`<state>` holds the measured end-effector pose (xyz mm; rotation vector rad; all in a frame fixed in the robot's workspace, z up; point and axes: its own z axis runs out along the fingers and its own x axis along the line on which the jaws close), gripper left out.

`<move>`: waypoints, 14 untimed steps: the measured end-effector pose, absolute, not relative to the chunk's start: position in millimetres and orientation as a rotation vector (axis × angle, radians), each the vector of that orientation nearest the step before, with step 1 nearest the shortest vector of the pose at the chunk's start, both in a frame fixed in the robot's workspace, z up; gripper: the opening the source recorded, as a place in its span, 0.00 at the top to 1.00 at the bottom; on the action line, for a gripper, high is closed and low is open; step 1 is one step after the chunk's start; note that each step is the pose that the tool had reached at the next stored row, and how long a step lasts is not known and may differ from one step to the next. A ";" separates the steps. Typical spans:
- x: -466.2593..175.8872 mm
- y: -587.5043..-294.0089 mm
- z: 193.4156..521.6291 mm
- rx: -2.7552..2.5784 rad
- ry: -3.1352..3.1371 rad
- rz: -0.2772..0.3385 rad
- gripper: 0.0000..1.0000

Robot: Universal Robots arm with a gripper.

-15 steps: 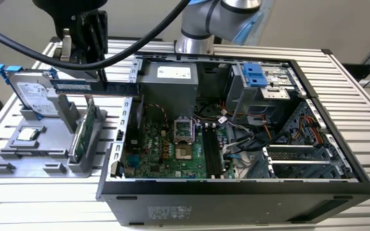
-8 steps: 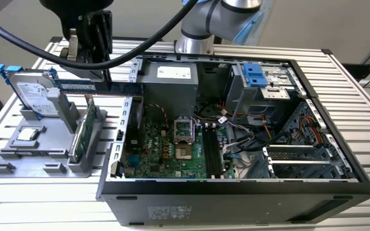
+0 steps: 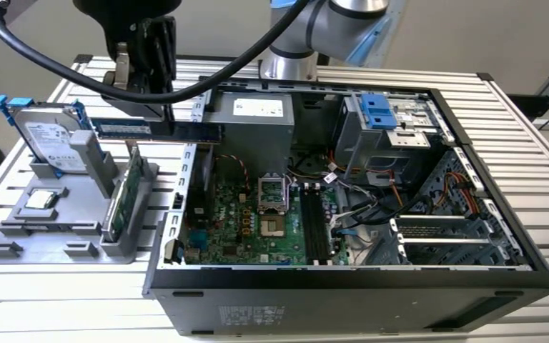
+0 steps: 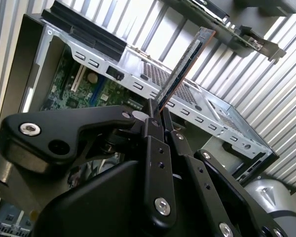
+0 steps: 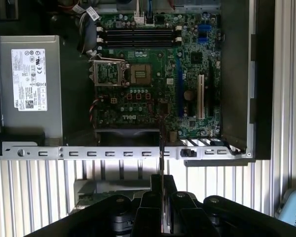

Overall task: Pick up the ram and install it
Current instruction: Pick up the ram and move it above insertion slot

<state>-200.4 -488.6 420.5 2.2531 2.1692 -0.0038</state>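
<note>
The ram [image 3: 165, 131] is a long dark stick with a pale label. It hangs level in the air above the open computer case's [image 3: 351, 277] edge on the exterior view's left. My gripper [image 3: 149, 114] is shut on it from above. In the second wrist view the ram [image 4: 185, 66] sticks out from between the black fingers [image 4: 153, 148]. In the first wrist view the ram [image 5: 161, 145] appears edge-on over the case's metal rim, below the motherboard [image 5: 153, 79]. The black memory slots [image 5: 138, 37] lie at the board's far side, also seen in the exterior view as slots [image 3: 313, 225].
A grey holder [image 3: 55, 232] on the exterior view's left carries a silver hard drive [image 3: 51, 143], a green card [image 3: 126, 193] and a small chip [image 3: 41, 200]. Inside the case are a power supply [image 5: 27, 79], loose cables [image 3: 370, 207] and a blue drive latch [image 3: 377, 111].
</note>
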 end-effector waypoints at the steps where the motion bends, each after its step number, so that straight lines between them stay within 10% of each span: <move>1: -199.5 -488.5 420.5 2.253 2.169 -0.004 1.00; 14: -187.0 -488.4 420.5 2.253 2.169 -0.004 1.00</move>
